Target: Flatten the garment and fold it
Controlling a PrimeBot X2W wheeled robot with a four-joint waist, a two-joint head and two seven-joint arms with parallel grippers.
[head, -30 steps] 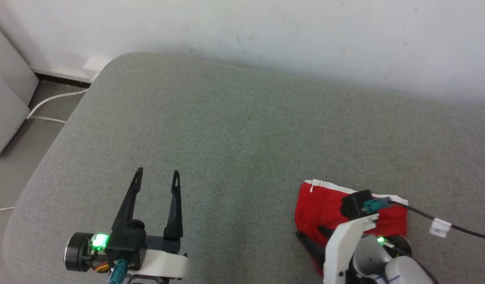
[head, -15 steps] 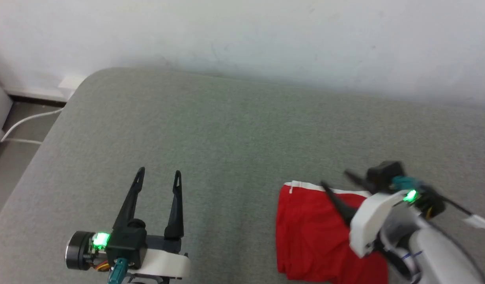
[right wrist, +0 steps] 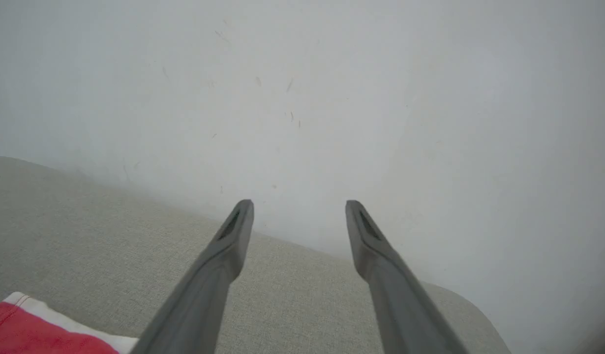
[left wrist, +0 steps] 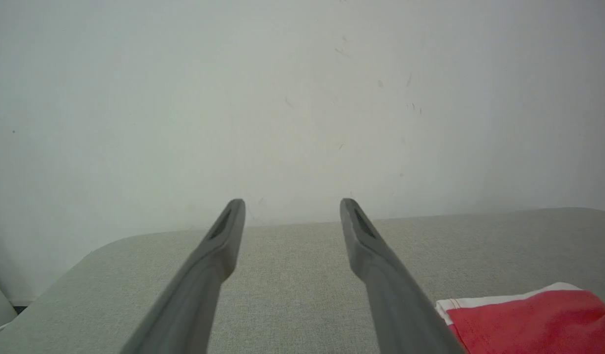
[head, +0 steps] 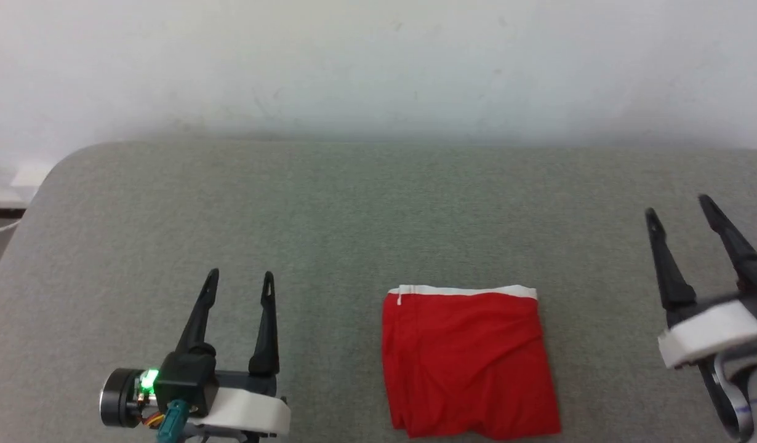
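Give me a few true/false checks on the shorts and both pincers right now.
1. The red shorts lie folded on the grey cushion. True.
2. The right pincer grips the shorts. False: it is open and empty, off to their right.
3. The left pincer is open and empty. True.
4. The shorts' white band runs along their near edge. False: it is on the far edge, toward the wall.
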